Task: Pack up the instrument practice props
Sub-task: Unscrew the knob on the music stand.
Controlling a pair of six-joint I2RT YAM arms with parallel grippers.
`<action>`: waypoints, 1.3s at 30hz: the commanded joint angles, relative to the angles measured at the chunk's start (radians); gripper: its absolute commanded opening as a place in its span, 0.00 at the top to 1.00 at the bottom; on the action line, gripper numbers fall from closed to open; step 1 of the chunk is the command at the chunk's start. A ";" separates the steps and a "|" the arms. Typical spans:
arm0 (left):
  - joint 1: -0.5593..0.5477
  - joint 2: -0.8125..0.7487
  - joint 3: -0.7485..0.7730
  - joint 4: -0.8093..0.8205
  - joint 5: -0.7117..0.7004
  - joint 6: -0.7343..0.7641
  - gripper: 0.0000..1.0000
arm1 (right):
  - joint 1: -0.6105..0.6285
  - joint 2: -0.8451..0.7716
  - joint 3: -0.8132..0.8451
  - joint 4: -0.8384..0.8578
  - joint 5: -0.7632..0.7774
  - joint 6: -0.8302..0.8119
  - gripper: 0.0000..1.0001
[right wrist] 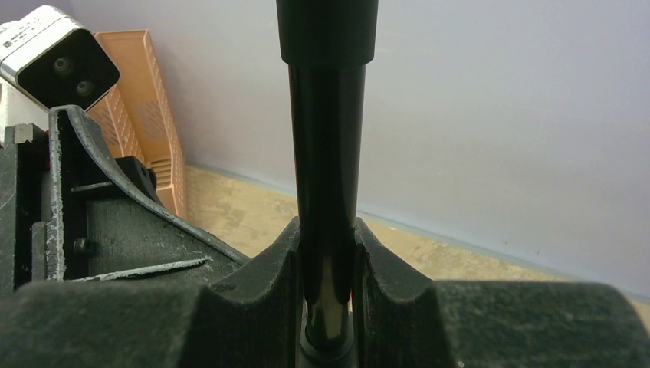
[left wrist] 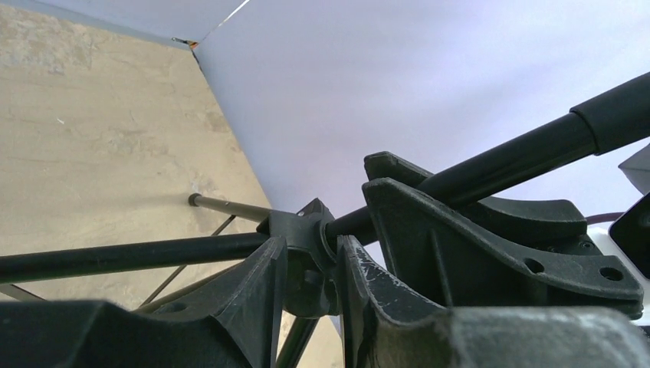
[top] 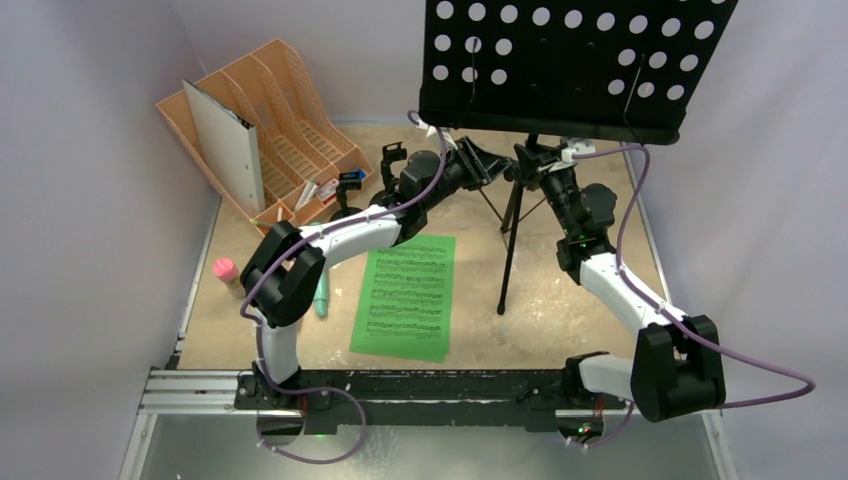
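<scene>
1. Tripod (top: 510, 230) stands at 1 o'clock on the tabletop (top: 560, 300), legs spread, with the desk (top: 570, 60) mounted on top. It is not folded yet.
2. Right fingers (right wrist: 383, 284) are clenched on the tripod's pole, pinching it squarely from both sides.
3. Left fingers (left wrist: 253, 299) straddle the hub where the legs meet. The hub sits between them, but I cannot tell whether they truly bite or only flank it.
4. My read is that the collapse of the tripod is just getting under way.
5. Moving outward, the green sheet (top: 405, 297) lies flat at 6 o'clock, not yet packed.
6. The teal mic (top: 321, 298) and the pink mic (top: 226, 270) lie loose at 8 o'clock.
7. Two clip poles (top: 392, 165) stand at 11 o'clock, just beside the rack (top: 290, 130) with its binder (top: 225, 145).
8. Verdict: it's early days, nothing looks stowed, and every prop is left to pack.
</scene>
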 commanded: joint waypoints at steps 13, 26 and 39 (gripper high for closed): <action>0.002 -0.019 -0.010 -0.061 0.070 -0.026 0.63 | 0.014 -0.024 0.020 0.015 -0.046 0.009 1.00; 0.000 0.003 0.004 -0.028 0.131 -0.075 0.66 | 0.014 -0.027 0.017 0.018 -0.043 0.008 1.00; 0.000 0.013 0.009 -0.044 0.142 -0.101 0.65 | 0.015 -0.030 0.016 0.017 -0.044 0.008 1.00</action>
